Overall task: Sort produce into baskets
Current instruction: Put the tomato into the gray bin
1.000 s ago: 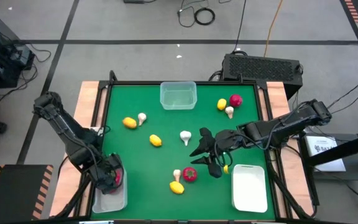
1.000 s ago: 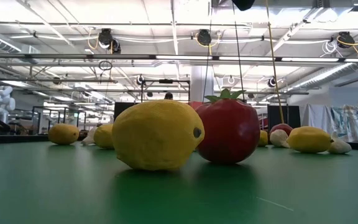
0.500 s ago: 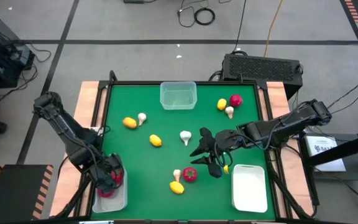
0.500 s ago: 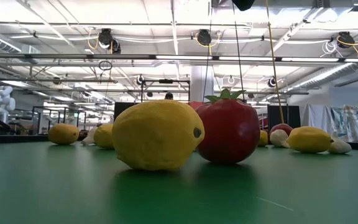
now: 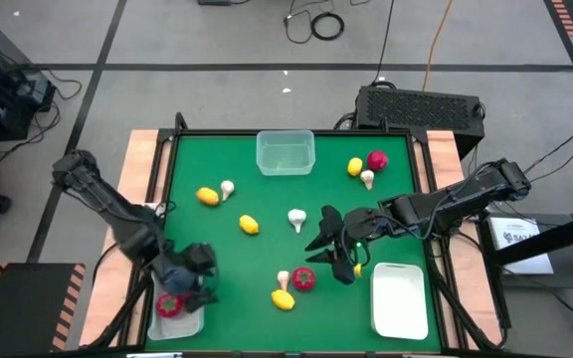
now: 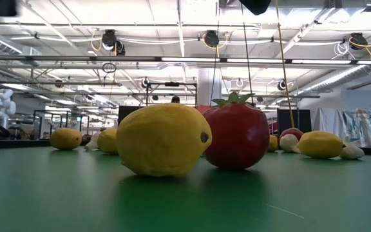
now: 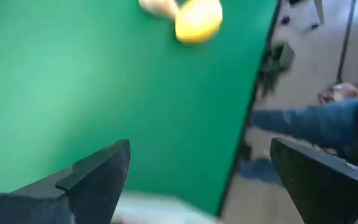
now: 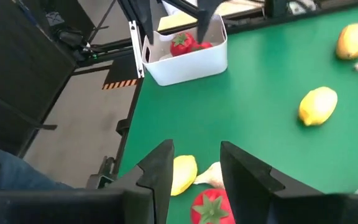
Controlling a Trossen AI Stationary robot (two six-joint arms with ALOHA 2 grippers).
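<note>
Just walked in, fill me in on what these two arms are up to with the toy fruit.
The arms are sorting toy produce into white baskets. The left gripper is open above the near-left basket, which holds two red tomatoes. The right gripper hovers mid-table with nothing visibly between its fingers, near a tomato, a lemon and a garlic bulb. The far basket and near-right basket look empty; other pieces lie loose on the green table.

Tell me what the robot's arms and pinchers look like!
Both arms are dark, almost black, built from jointed links. The left gripper and right gripper each end in two flat, wedge-shaped black fingers. No stickers or writing show on them.
</note>
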